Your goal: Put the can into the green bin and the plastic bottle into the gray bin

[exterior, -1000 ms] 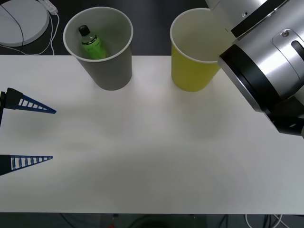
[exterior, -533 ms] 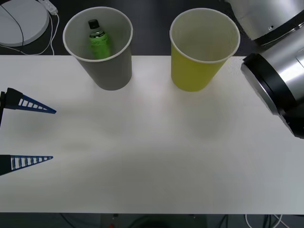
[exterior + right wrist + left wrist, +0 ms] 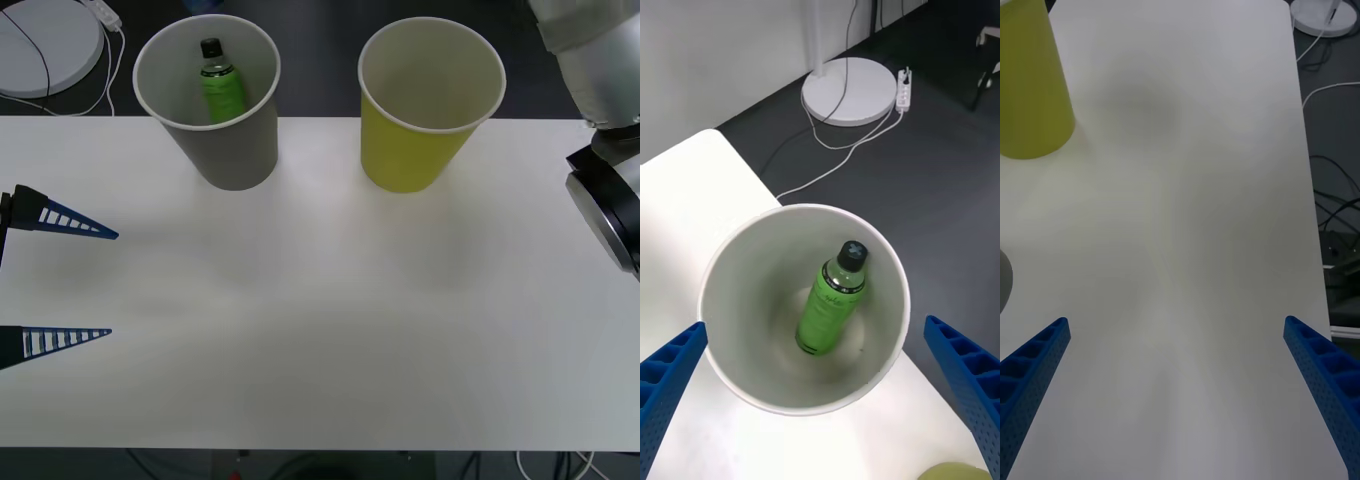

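The small clear plastic bottle (image 3: 832, 306) of green liquid leans inside the large gray paper bin (image 3: 236, 150) at the white tabletop's (image 3: 330, 330) far edge. The right gripper (image 3: 820, 409) hovers above it, fingers released. The left gripper (image 3: 75, 280) rests released at the left edge.

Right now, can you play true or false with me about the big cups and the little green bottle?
1. The small clear plastic bottle of green liquid lies inside the large gray paper cup. True.
2. The large yellow-green paper cup holds a can. False: only its white inside shows.
3. The left end effector is open. True.
4. The bottle's cap is red. False: it is black.
5. The right end effector grips the bottle. False: it is open.
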